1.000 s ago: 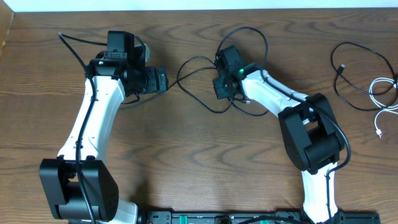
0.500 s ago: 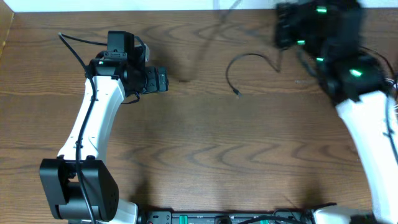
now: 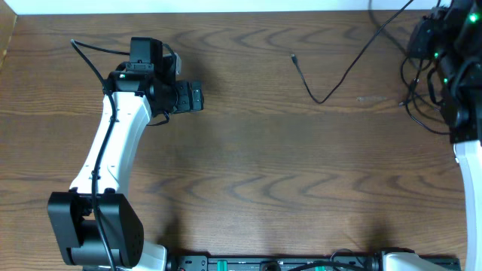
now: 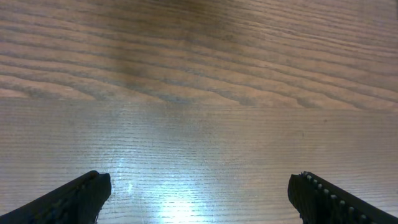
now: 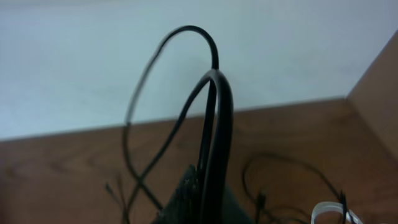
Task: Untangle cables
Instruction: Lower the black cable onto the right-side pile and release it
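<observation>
Swinging from the middle of the table to its far right corner, the right gripper had carried the black cable with it, and the knot of loops seen at the centre a second before was gone from there. Its jaws were clenched on that cable, which rose doubled in a tall loop above them in the wrist view. Outward from the grip, one strand trailed over the table in a V and ended in a small plug, free of any other cord. Other black cords and the white cable lay near the right edge. Far to the left, the left gripper stood released over bare wood, holding nothing. Judged from this, one cable had been drawn clear of the tangle and next needed laying down with the other cords at the right
</observation>
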You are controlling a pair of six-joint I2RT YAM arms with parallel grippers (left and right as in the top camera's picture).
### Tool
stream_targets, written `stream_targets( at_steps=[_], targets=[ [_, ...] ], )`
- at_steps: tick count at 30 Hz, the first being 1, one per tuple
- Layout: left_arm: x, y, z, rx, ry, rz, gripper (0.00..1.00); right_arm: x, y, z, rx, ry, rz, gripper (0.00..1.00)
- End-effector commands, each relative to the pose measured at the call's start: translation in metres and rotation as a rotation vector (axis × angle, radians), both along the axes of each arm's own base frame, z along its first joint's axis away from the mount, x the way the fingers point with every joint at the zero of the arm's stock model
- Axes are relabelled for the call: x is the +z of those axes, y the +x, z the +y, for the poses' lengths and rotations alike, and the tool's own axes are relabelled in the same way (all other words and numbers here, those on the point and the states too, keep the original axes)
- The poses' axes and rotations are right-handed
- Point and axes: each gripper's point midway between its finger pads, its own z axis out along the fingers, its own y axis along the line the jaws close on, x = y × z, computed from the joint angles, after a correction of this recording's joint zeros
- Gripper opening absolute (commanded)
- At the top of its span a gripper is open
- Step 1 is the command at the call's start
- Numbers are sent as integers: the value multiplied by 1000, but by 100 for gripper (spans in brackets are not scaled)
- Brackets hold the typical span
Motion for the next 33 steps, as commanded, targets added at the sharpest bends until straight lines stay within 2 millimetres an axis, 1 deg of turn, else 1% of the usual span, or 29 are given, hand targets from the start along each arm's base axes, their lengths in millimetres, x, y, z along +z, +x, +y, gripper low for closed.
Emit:
stream_targets(
  at_steps=[1, 3, 4, 7, 9, 11, 12, 13, 14, 16, 17, 18, 19, 20, 21, 22, 23, 24, 27, 28, 29, 30, 31, 32, 33],
  targets=[
    [5, 3, 4, 11, 11, -15, 98, -41, 14, -2, -21, 9, 119, 1],
    [5, 3, 4, 11, 11, -15, 98, -66, 20, -1, -16, 10, 193, 1],
    [5, 3, 4, 11, 11, -16, 98, -84, 25, 2, -1, 17, 246, 1],
    [5, 3, 4, 11, 11, -15, 98, -121, 34, 12, 42, 45, 347, 1],
    [5, 3, 4, 11, 11, -15, 98, -145, 39, 8, 27, 38, 411, 1],
    [5, 3, 4, 11, 11, -16, 98, -164, 43, -4, -19, 17, 457, 1],
    [5, 3, 4, 11, 11, -15, 98, -178, 46, -17, -58, 3, 487, 1],
    [5, 3, 4, 11, 11, -15, 98, -187, 47, -30, -95, -8, 508, 1],
    [5, 3, 4, 11, 11, -15, 98, -193, 47, -40, -123, -13, 523, 1],
    [5, 3, 4, 11, 11, -15, 98, -207, 46, -69, -190, -6, 552, 1],
    [5, 3, 4, 11, 11, -15, 98, -212, 45, -79, -211, 8, 559, 1],
    [5, 3, 4, 11, 11, -16, 98, -217, 42, -97, -263, 47, 563, 1],
    [5, 3, 4, 11, 11, -16, 98, -219, 39, -108, -296, 72, 564, 1],
    [5, 3, 4, 11, 11, -16, 98, -221, 34, -123, -340, 108, 562, 1],
    [5, 3, 4, 11, 11, -15, 98, -223, 27, -142, -392, 148, 562, 1],
    [5, 3, 4, 11, 11, -16, 98, -224, 21, -154, -426, 170, 562, 1],
    [5, 3, 4, 11, 11, -15, 98, -224, 17, -162, -452, 184, 561, 1],
    [5, 3, 4, 11, 11, -16, 98, -226, 5, -184, -517, 223, 560, 1],
    [5, 3, 4, 11, 11, -15, 98, -231, -17, -212, -561, 322, 573, 1],
    [5, 3, 4, 11, 11, -16, 98, -232, -20, -215, -562, 342, 576, 1],
    [5, 3, 4, 11, 11, -16, 98, -235, -30, -224, -575, 383, 579, 1],
    [5, 3, 4, 11, 11, -15, 98, -236, -35, -229, -579, 411, 581, 1],
    [5, 3, 4, 11, 11, -16, 98, -237, -37, -230, -580, 419, 582, 4],
    [5, 3, 4, 11, 11, -15, 98, -238, -41, -232, -582, 439, 587, 24],
    [5, 3, 4, 11, 11, -16, 98, -238, -43, -233, -587, 441, 590, 31]
  ],
)
